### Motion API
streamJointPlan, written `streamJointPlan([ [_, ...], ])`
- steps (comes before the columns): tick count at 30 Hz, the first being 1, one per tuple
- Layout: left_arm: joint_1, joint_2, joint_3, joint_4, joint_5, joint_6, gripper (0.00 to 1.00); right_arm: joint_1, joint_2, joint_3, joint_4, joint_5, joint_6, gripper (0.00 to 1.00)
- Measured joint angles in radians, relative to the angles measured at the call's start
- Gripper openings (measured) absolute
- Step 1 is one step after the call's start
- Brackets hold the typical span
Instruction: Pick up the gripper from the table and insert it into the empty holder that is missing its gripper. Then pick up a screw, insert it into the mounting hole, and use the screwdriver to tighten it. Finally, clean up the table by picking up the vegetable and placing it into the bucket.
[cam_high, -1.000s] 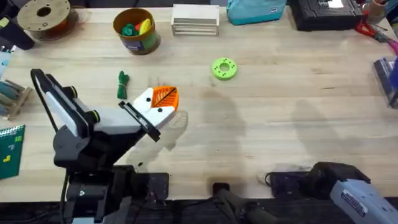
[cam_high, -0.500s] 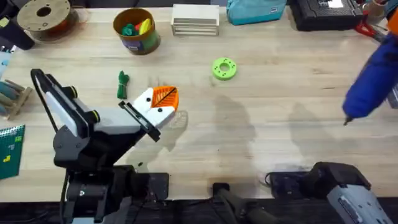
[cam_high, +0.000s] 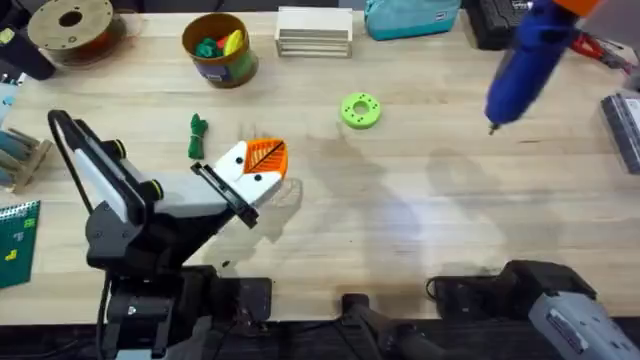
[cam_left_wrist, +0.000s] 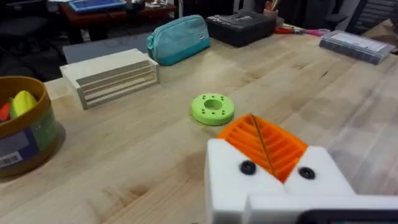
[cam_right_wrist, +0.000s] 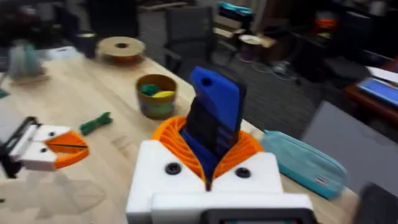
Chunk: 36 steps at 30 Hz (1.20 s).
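Above the table's (cam_high: 450, 200) far right, right gripper (cam_right_wrist: 208, 177) clamping screwdriver (cam_high: 522, 60), left gripper (cam_high: 262, 162) pressed together.

A lime-green disc (cam_high: 361, 110) lies at upper centre; a teal pouch (cam_high: 410, 17) and slatted wooden block (cam_high: 314, 31) sit at the top edge.

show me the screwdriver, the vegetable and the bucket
screwdriver (cam_high: 525, 62), overhead view, middle of its blue body
vegetable (cam_high: 197, 135), overhead view, middle of the dark green piece lying on the table
bucket (cam_high: 222, 67), overhead view, its outer wall at the label band
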Motion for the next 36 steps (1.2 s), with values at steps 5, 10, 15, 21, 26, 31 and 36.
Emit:
streamJointPlan([
  [5,0.000,0.000,0.000,0.000,0.003,0.020,0.013,0.003,0.134,-0.001,0.208,-0.200,0.004,0.008],
  [10,0.000,0.000,0.000,0.000,0.003,0.028,0.013,0.067,0.277,-0.001,0.378,-0.338,0.004,0.008],
  [15,0.000,0.000,0.000,0.000,0.003,0.029,0.013,0.197,0.374,-0.001,0.444,-0.376,0.001,0.008],
  [21,0.000,0.000,0.000,-0.001,0.012,0.029,0.013,0.366,0.441,-0.001,0.550,-0.348,-0.003,0.008],
  [26,0.000,0.000,0.000,-0.001,0.019,0.029,0.013,0.491,0.471,-0.001,0.720,-0.265,0.087,0.008],
  [31,0.000,0.000,0.000,-0.001,0.020,0.029,0.013,0.593,0.515,-0.001,0.918,-0.185,0.213,0.008],
  [36,0.000,0.000,0.000,-0.001,0.022,0.029,0.013,0.679,0.580,-0.001,1.040,-0.093,0.341,0.008],
])
